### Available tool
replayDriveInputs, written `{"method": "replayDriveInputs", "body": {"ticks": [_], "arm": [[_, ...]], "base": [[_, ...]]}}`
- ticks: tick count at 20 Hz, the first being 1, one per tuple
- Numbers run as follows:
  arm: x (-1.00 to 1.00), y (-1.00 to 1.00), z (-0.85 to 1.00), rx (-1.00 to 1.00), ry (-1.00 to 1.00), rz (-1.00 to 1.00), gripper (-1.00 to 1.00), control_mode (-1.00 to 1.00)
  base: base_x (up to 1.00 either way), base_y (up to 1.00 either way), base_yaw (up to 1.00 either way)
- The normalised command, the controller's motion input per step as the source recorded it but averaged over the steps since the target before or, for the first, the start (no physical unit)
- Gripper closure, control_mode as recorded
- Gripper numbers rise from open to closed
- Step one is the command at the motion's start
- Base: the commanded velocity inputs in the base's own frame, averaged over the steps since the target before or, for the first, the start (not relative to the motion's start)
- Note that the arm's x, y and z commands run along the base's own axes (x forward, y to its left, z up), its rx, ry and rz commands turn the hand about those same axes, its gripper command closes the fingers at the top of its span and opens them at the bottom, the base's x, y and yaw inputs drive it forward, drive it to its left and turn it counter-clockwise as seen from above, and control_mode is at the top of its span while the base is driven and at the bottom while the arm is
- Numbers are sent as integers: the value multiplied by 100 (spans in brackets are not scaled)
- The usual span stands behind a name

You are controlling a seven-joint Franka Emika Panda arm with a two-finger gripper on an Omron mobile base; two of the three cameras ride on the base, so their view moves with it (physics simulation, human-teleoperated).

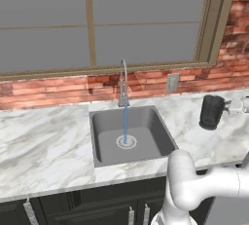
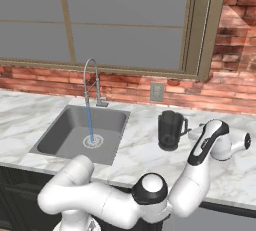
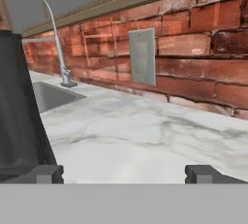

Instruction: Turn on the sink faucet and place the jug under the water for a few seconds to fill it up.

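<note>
Spread wide, the jaws of the gripper (image 3: 124, 173) sit beside the jug (image 2: 170, 130), which stands upright on the marble counter (image 2: 140, 155), right of the sink (image 2: 80, 134). Water (image 2: 90, 121) runs from the sink faucet (image 2: 93, 80) onto the drain.

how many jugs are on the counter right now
1. The jug stands upright on the counter to the right of the sink, below the wall outlet. More could sit beyond the frame.
</note>
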Motion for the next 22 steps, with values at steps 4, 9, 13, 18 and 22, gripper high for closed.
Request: {"method": "replayDriveInputs", "body": {"ticks": [4, 9, 13, 18, 22], "arm": [[37, 0, -13, 0, -1, 0, -100, -100], [-1, 0, -3, 0, 0, 6, -100, -100], [-4, 0, 0, 0, -1, 10, -100, -100], [-4, 1, 0, 0, -5, 9, -100, -100], [0, 19, 0, 0, -3, 5, -100, -100]], "base": [[0, 0, 0], [0, 0, 0], [0, 0, 0], [0, 0, 0], [0, 0, 0]]}}
